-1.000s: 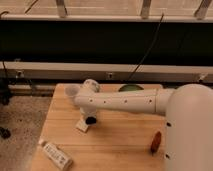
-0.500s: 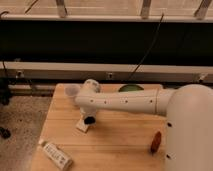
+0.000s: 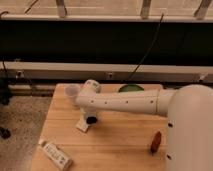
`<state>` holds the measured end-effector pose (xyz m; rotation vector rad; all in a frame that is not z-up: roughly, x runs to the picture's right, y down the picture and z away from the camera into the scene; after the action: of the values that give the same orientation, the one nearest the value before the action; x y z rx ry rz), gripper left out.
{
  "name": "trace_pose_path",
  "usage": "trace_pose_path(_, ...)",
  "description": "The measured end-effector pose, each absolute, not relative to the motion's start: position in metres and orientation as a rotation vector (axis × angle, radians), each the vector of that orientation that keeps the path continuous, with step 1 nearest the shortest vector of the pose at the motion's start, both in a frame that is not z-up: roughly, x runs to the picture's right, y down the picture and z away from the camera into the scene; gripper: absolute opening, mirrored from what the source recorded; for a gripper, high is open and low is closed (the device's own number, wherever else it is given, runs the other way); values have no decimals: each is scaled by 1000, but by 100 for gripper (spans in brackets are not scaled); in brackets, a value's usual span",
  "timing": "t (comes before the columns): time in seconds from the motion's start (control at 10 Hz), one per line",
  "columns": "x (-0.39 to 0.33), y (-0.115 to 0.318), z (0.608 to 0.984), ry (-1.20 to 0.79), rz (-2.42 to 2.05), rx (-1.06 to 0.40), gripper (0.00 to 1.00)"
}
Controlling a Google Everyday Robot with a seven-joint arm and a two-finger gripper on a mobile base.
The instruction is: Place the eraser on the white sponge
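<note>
Wood makes up the table [image 3: 120, 145]. The white sponge [image 3: 83, 125] lies on its left half, midway between the back and front edges. The gripper [image 3: 90, 119] points down right next to the sponge, on its right side. I cannot tell if they touch, or if the gripper is open or closed. A dark bit [image 3: 92, 120] shows at its tip. A white bar with print [image 3: 55, 154] lies near the front left corner. A clear cup [image 3: 72, 91] stands by the back edge, with a green thing [image 3: 131, 88] further right. A brown thing [image 3: 156, 141] lies near the right edge. Behind is a dark wall. The sponge is small, flat and plain off-white.
</note>
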<state>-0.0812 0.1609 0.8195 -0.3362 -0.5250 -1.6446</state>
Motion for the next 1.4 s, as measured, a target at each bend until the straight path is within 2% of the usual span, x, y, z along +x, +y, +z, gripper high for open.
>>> trace_pose_path(1.4, -80, 159, 824, -526, -1674, -305, 42)
